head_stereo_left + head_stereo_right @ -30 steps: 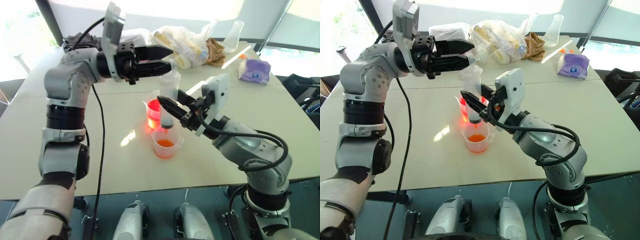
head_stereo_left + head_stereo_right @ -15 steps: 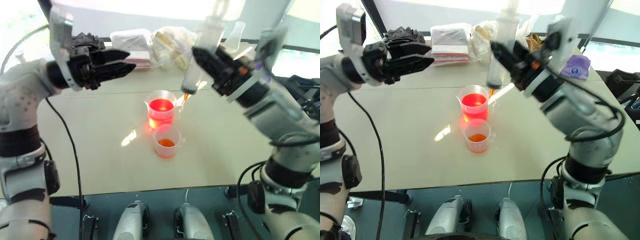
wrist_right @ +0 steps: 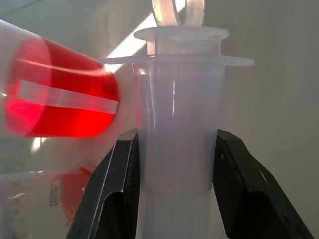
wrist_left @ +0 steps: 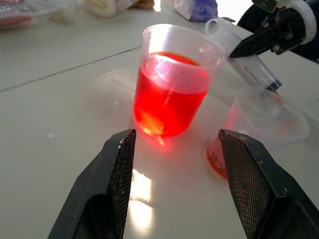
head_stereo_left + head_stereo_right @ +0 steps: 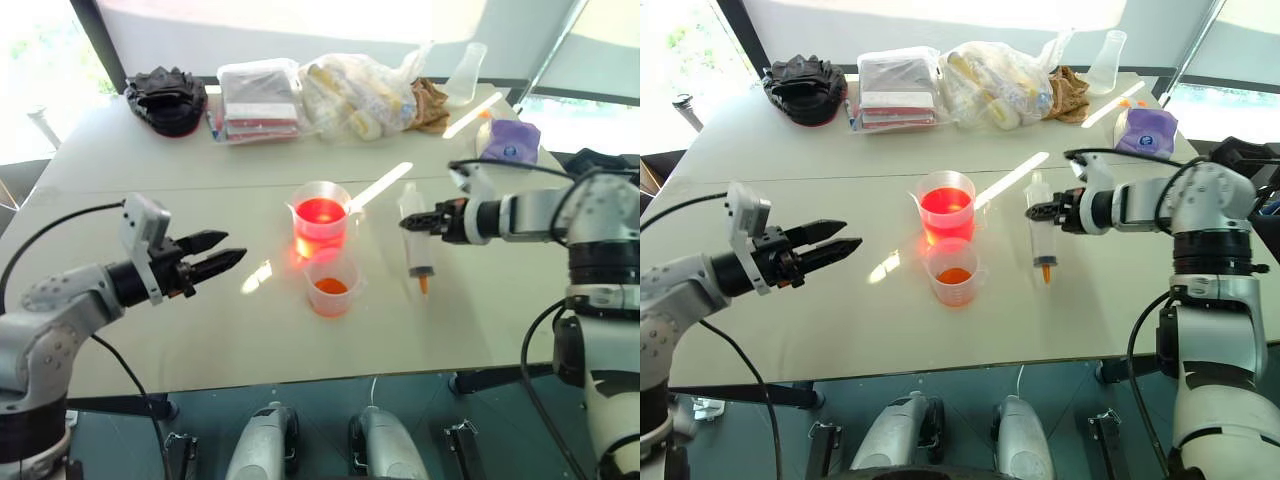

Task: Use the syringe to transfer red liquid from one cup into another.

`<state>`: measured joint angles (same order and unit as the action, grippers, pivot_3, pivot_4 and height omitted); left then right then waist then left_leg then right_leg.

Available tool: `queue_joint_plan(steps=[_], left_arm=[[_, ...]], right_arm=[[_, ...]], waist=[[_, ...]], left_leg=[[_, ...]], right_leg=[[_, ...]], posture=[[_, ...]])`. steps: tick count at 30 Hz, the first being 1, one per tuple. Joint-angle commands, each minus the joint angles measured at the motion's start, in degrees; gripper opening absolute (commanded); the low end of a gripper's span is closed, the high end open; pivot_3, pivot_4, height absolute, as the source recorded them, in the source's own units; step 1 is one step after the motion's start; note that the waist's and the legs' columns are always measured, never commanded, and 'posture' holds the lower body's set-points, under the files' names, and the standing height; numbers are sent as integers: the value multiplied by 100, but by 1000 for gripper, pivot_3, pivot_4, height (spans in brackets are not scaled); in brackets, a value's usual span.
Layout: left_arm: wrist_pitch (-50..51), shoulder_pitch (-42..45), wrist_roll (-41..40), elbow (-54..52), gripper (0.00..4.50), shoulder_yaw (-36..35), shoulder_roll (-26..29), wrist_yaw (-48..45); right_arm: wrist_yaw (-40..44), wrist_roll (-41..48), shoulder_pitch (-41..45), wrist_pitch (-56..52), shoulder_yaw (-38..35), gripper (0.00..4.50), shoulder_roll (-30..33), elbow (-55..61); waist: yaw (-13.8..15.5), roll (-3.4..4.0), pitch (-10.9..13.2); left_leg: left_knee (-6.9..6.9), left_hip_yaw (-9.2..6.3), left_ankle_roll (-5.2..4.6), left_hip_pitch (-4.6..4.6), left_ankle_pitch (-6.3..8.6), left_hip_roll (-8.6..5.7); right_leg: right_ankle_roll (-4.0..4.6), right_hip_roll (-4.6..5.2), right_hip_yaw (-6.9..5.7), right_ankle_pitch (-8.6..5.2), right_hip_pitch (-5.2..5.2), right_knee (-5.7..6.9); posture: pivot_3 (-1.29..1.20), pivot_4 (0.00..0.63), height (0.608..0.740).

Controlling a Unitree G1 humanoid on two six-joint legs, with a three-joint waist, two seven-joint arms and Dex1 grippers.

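Observation:
The taller cup (image 5: 322,215) holds bright red liquid (image 4: 169,97) at the table's middle. Just in front of it stands the shorter cup (image 5: 333,285) with a little red-orange liquid in its bottom. To the right of both, my right gripper (image 5: 425,222) is shut on the barrel of the syringe (image 5: 417,245), which hangs upright with its orange tip (image 5: 423,286) just above the table. My left gripper (image 5: 222,252) is open and holds nothing, low over the table to the left of the cups and pointing at them. In the left wrist view its fingers (image 4: 117,174) frame the taller cup.
Along the table's far edge lie a black bundle (image 5: 165,95), a stack of packets (image 5: 255,100), a plastic bag (image 5: 365,90), a clear conical flask (image 5: 465,72) and a purple pack (image 5: 510,140). Bare tabletop lies left and right of the cups.
My right gripper carried the syringe from the shorter cup, up past the taller one, then down to the right of both. My left gripper left the plunger and dropped low to the left.

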<state>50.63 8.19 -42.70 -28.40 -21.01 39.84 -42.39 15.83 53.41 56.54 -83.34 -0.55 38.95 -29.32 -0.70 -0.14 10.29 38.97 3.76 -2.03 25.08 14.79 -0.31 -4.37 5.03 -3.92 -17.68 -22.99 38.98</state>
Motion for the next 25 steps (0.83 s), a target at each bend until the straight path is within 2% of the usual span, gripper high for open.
queue_joint_plan(steps=[1, 3, 6, 11, 13, 16, 21, 23, 25], left_arm=[[-313, -215, 51, -311, 2801, -11, -3, 64], [-373, -366, 11, -351, 2805, -21, -43, 115], [-412, -402, -56, -379, 2805, -11, -67, 203], [-471, -400, -80, -357, 2805, 23, -102, 313], [-509, -413, -69, -327, 2805, 34, -96, 328], [-537, -418, -78, -257, 2805, -3, -74, 322], [-545, -348, -106, -85, 2805, -37, -23, 264], [-480, -312, -132, 23, 2805, -19, 62, 183], [-476, -288, -136, 108, 2805, -4, 124, 132]], right_arm=[[740, -667, 356, 339, 362, 1990, 21, -441], [1177, -1075, 402, 528, 719, 2794, -11, -735], [1659, -1524, 486, 724, 960, 4445, -49, -980], [2014, -1989, 601, 910, 919, 4480, -15, -885], [2206, -2129, 506, 1062, 911, 4480, 181, -482], [2552, -1891, 223, 843, 573, 4480, 573, 517], [2663, -1190, -494, 606, -976, 4480, 868, 1871], [2707, -1052, -1344, 970, -1681, 4480, 890, 2560], [2703, -998, -1980, 1300, -2089, 4480, 825, 3071]], waist=[[9, 0, 0], [7, 0, 0], [-14, 1, 0], [-17, 1, -1], [-15, 3, 0], [12, 8, 3], [-6, 7, 2], [19, 1, -3], [40, 1, -3]], left_leg=[[1, 0, -1, 2, 1, 0], [1, 0, -2, 3, 2, -1], [-1, 0, -3, 4, 4, 0], [-1, -1, -1, 4, 5, 0], [-1, -1, 0, 4, 5, 0], [-1, -1, 0, 28, 5, 0], [-26, -1, 0, 28, 6, 0], [-38, 0, 0, 27, 6, 0], [-55, -3, 0, 22, 5, -1]], right_leg=[[1, 1, 0, 0, -1, -1], [2, 4, 0, 1, -2, -5], [3, 5, 0, 1, -3, -11], [8, 7, 0, 5, -4, -11], [8, 8, 0, 5, -5, -14], [8, 9, 0, 5, -30, -14], [3, 9, -3, 9, -25, -51], [1, 9, -3, 11, -21, -65], [-3, 8, -11, 14, -8, -86]], posture=[[0, 150, 740], [0, 150, 740], [0, 150, 740], [0, 150, 740], [0, 150, 740], [0, 150, 740], [0, 150, 740], [0, 150, 740], [0, 150, 740]])
